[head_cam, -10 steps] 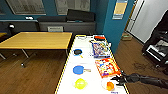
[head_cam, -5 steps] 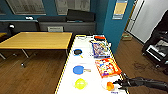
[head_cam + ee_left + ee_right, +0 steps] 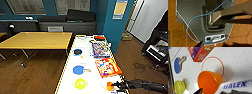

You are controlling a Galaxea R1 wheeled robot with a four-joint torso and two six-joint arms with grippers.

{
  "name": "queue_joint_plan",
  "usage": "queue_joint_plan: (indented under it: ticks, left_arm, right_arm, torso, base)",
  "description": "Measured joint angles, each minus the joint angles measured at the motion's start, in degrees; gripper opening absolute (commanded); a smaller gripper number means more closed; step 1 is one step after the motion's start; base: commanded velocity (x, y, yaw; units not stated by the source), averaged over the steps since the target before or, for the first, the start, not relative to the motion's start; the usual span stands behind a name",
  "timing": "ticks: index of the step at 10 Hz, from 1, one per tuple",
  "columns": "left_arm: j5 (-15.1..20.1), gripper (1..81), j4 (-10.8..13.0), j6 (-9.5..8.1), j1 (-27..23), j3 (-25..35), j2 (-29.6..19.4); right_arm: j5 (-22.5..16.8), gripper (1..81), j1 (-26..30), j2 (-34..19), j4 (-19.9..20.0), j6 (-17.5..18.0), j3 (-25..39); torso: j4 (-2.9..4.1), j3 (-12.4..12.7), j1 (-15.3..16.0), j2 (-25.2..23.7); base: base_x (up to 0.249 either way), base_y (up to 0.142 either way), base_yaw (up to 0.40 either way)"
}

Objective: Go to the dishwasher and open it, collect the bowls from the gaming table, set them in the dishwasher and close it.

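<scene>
At our right gripper, the fingers stand spread just short of an orange bowl. Closing here, we judge, would grasp the right thing or tip it over. Farther out on the table, the yellow-green bowl sits apart from the orange one, near the yellow edge, where a careless sweep of our arm could knock it off.
</scene>
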Motion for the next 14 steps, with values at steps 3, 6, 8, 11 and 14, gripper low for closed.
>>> queue_joint_plan:
  ticks: [3,6,8,11,14]
  left_arm:
    - [0.0,81.1,0.0,0.00,0.0,0.0,0.0]
    - [0.0,81.1,0.0,0.00,0.0,0.0,-0.2]
    - [0.0,81.1,0.0,0.00,0.0,0.0,-0.1]
    - [0.0,81.1,0.0,0.00,0.0,0.0,-0.2]
    - [0.1,81.1,0.0,0.00,0.0,0.0,-0.2]
  right_arm:
    - [0.0,81.1,0.0,0.8,0.0,0.0,-1.7]
    - [0.1,81.1,0.0,1.7,0.0,0.0,-4.9]
    - [0.1,81.1,0.0,1.8,0.1,0.1,-6.4]
    - [0.3,81.1,-0.5,3.4,0.1,0.2,-9.3]
    - [1.0,81.1,-0.8,5.1,0.1,0.2,-9.6]
  torso:
    - [0.00,0.0,0.0,0.0]
    - [0.00,0.0,0.0,0.0]
    - [0.00,0.0,0.0,0.0]
    - [0.00,0.0,0.0,0.0]
    - [0.00,0.0,0.0,0.0]
  base:
    - [0.000,0.000,0.000]
    - [0.000,0.000,0.000]
    - [0.000,0.000,0.000]
    - [0.000,0.000,0.000]
    - [0.000,0.000,0.000]
